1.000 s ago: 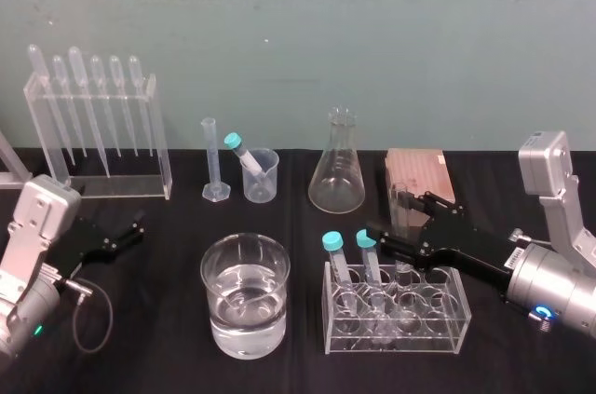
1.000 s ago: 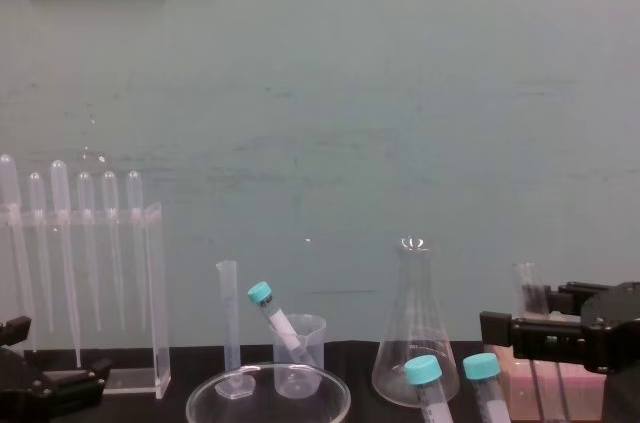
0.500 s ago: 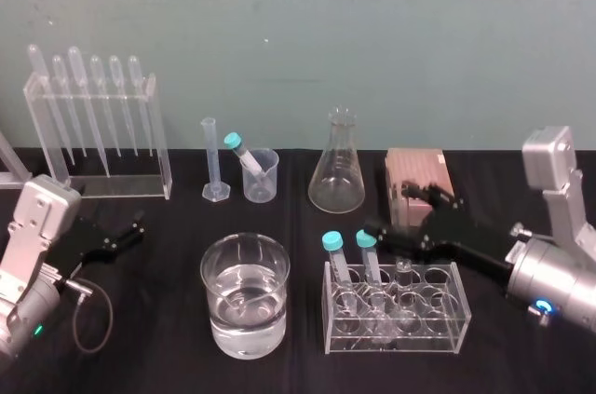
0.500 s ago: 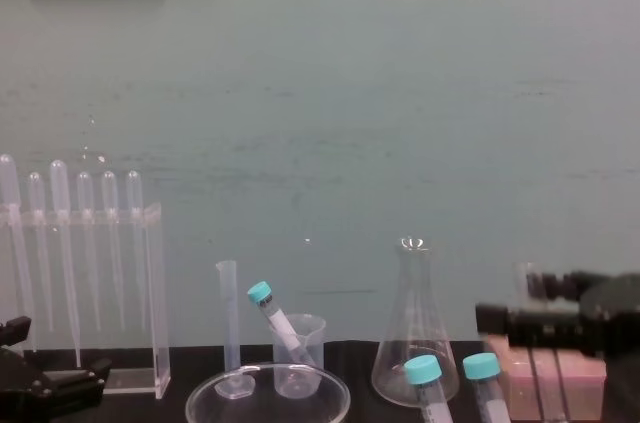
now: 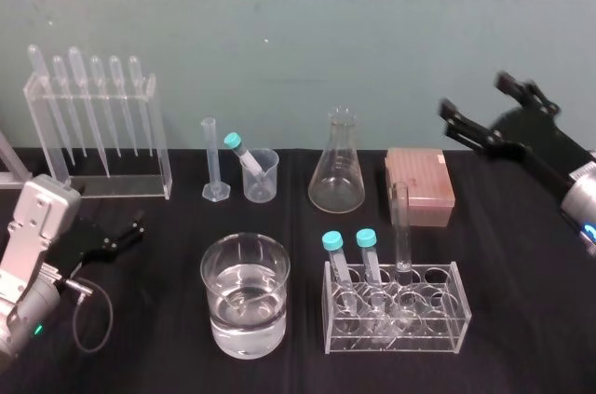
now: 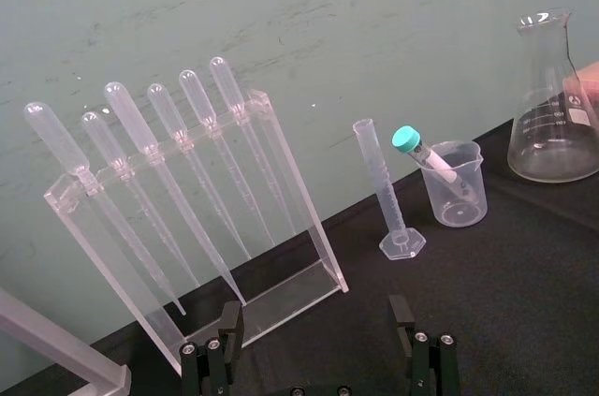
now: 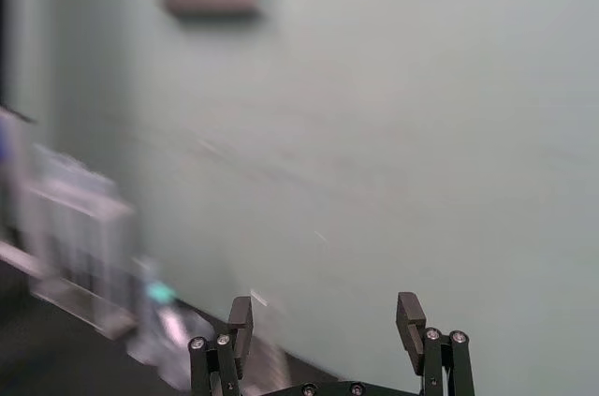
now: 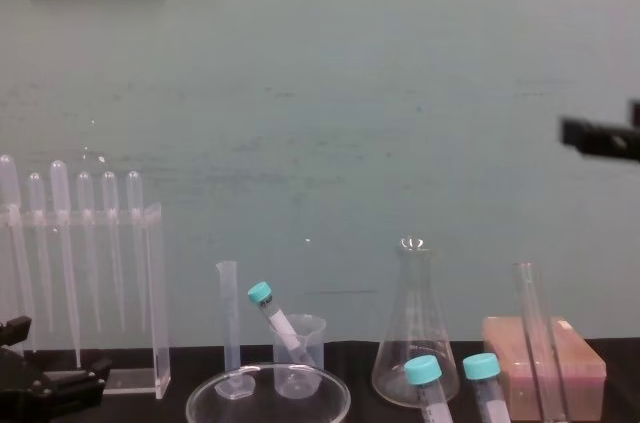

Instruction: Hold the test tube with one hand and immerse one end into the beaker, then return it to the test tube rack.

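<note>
Black table [image 5: 531,338]: test tube [image 5: 401,226] upright in rack [image 5: 458,318]; right gripper [image 5: 475,94], spread wide and empty, up right of rack; left gripper [image 5: 128,232] idle, spread, far left.

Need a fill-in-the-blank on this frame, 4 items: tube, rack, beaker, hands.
1. The test tube stands in the test tube ____.
2. Beside it stand ____ teal-capped tubes.
3. The right hand, raised high, holds ____; the left hand lies parked on the table.
4. The beaker stands between the graduated cylinder and the conical ____.
Missing: rack; two; nothing; flask.
</note>
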